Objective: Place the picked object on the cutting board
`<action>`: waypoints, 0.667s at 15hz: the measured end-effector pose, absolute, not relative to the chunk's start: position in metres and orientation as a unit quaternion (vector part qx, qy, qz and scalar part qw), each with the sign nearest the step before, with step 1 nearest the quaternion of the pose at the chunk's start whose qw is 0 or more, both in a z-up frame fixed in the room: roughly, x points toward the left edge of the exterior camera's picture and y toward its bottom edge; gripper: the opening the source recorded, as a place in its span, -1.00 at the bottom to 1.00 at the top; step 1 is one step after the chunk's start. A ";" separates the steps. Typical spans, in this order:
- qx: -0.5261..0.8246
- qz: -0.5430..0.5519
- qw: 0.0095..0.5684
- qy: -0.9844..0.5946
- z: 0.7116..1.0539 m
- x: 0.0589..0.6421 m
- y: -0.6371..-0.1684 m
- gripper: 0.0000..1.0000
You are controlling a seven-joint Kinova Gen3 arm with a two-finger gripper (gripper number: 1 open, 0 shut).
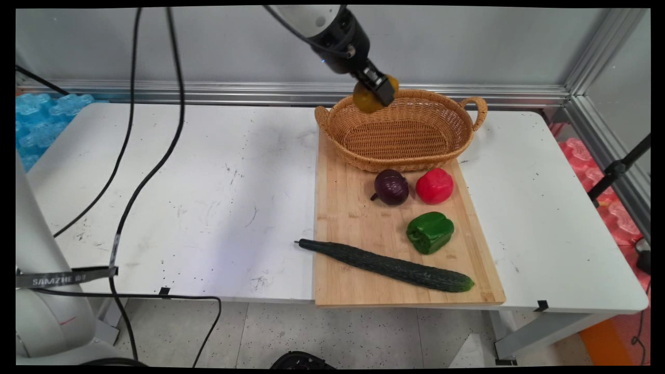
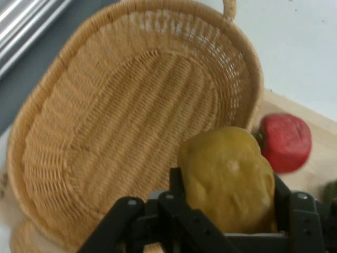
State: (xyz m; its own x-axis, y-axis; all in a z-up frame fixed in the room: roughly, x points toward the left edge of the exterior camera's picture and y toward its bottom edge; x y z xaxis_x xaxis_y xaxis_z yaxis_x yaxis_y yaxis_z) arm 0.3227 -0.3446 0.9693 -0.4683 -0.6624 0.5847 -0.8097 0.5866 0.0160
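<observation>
My gripper (image 1: 382,92) hangs above the far rim of a wicker basket (image 1: 447,148) and is shut on a yellow pepper (image 1: 365,99). In the hand view the yellow pepper (image 2: 227,176) sits between the two black fingers (image 2: 177,184), with the empty basket (image 2: 79,137) below it. The basket stands at the far end of a wooden cutting board (image 1: 348,218). On the board lie a purple onion (image 1: 391,187), a red pepper (image 1: 434,185), a green pepper (image 1: 430,231) and a long cucumber (image 1: 389,266). The red pepper (image 2: 285,141) also shows at the right of the hand view.
Black cables (image 1: 150,166) hang over the left half of the white table (image 1: 182,197). A metal rail (image 1: 208,93) runs along the wall behind. Blue packing (image 1: 41,119) lies at the far left and red packing (image 1: 613,208) beyond the right edge.
</observation>
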 end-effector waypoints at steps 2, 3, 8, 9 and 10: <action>0.443 0.129 0.271 -0.845 0.968 0.322 -0.327 -1.00; 0.446 0.128 0.269 -0.844 0.967 0.322 -0.321 -1.00; 0.460 0.121 0.251 -0.843 0.949 0.319 -0.280 -1.00; 0.461 0.120 0.247 -0.844 0.944 0.318 -0.274 -1.00; 0.462 0.120 0.245 -0.844 0.940 0.318 -0.270 -1.00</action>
State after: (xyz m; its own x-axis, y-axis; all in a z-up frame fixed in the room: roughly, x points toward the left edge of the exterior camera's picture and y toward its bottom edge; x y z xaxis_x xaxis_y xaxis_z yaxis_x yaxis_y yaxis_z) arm 0.3176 -0.2700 0.9398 -0.4536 -0.7206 0.5245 -0.8382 0.5448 0.0235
